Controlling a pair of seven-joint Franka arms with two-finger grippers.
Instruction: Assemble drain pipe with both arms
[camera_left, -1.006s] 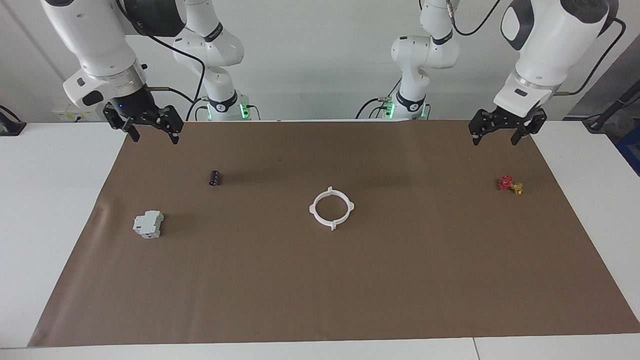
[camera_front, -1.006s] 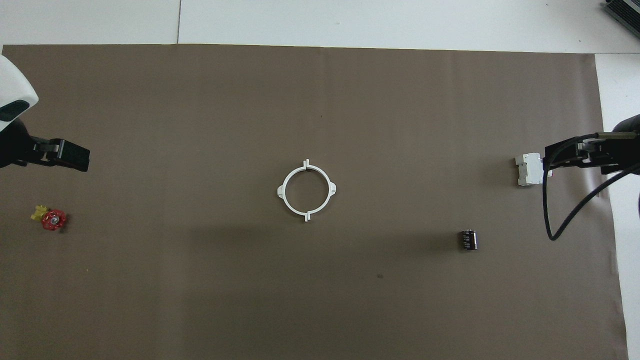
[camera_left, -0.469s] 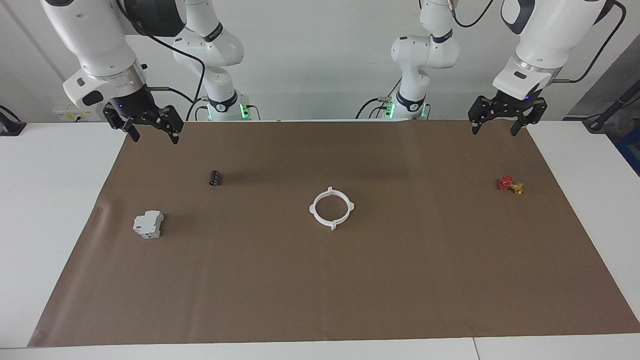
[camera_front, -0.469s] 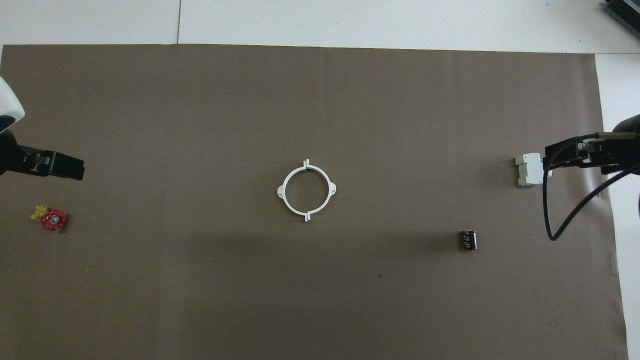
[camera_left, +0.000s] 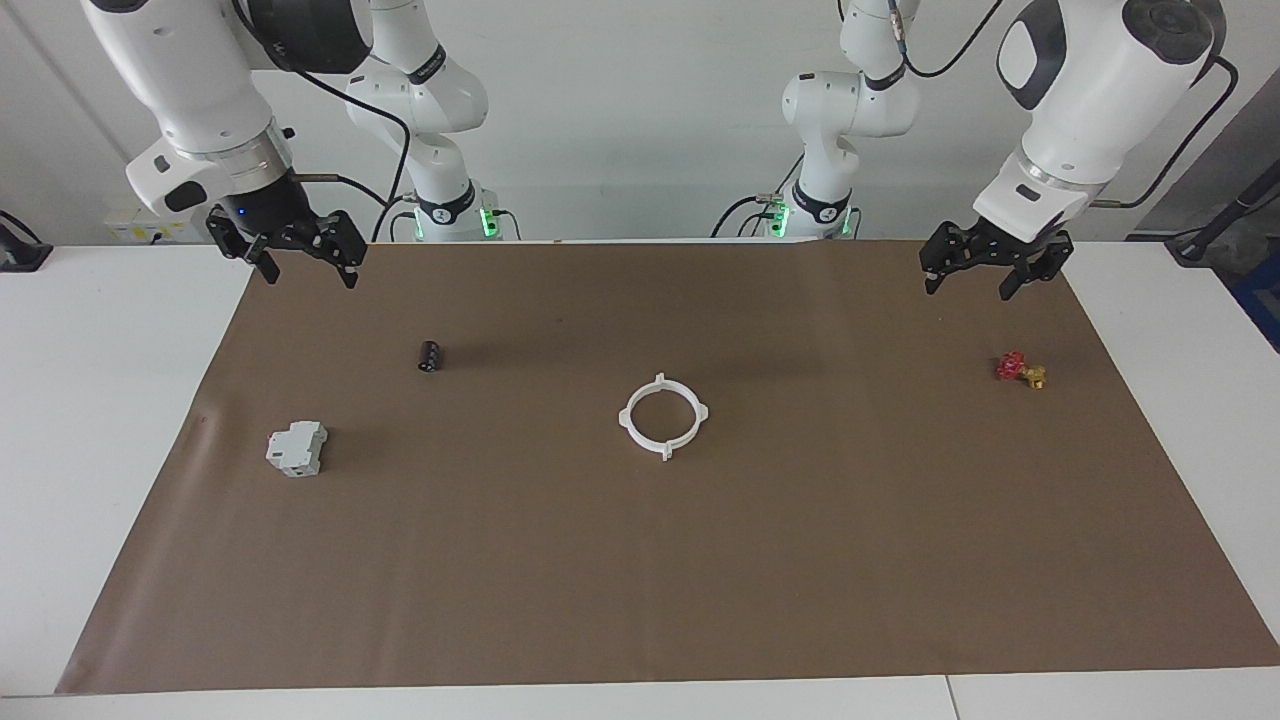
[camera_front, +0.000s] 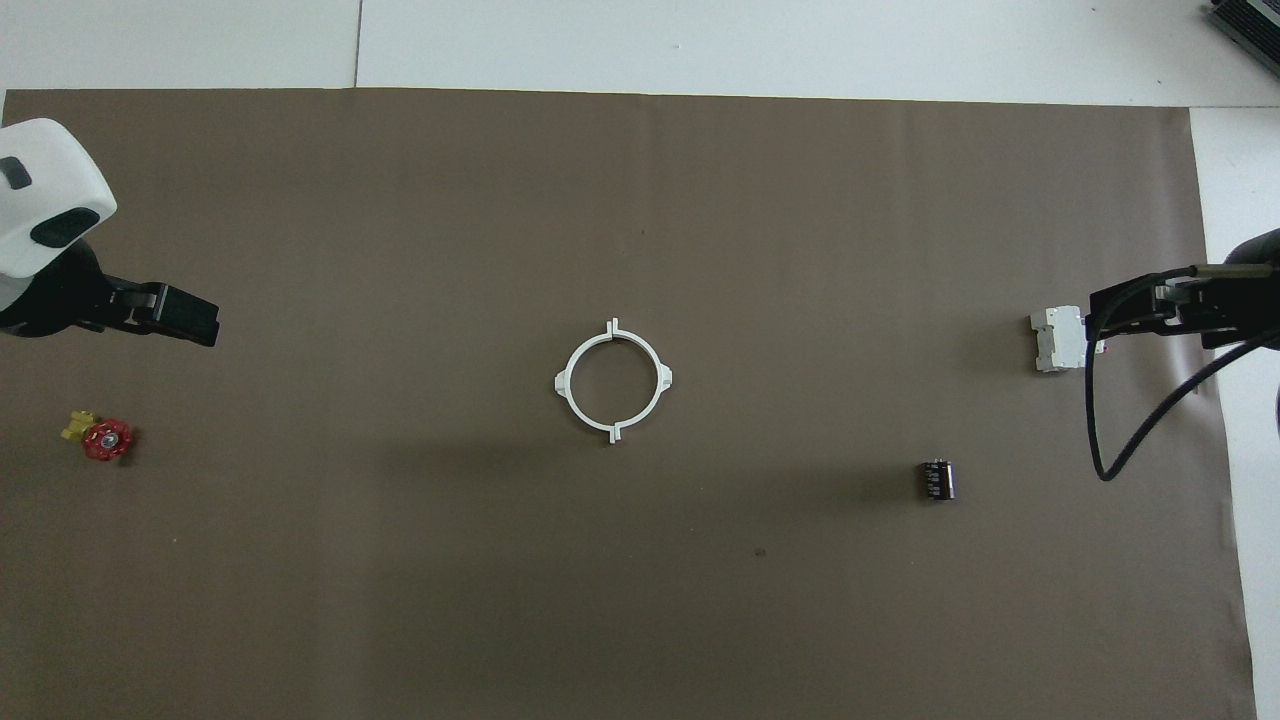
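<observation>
The drain pipe (camera_left: 626, 420) lies in the middle of the brown mat as one closed white ring, its two halves meeting at small tabs; it also shows in the overhead view (camera_front: 580, 415). No gripper touches it. My left gripper (camera_left: 966, 290) hangs open and empty above the mat at the left arm's end; it also shows in the overhead view (camera_front: 190, 322). My right gripper (camera_left: 311, 280) waits open and empty above the mat at the right arm's end, and appears in the overhead view (camera_front: 1110, 318).
A grey-white boxy block (camera_left: 297, 448) and a small black cylinder (camera_left: 430, 356) lie toward the right arm's end. A red-and-yellow valve (camera_left: 1020, 369) lies toward the left arm's end. The brown mat (camera_left: 640, 560) covers most of the white table.
My left gripper first lifted back toward the robots, then came down and moved a little toward the middle of the table. The right arm and the ring have not moved.
</observation>
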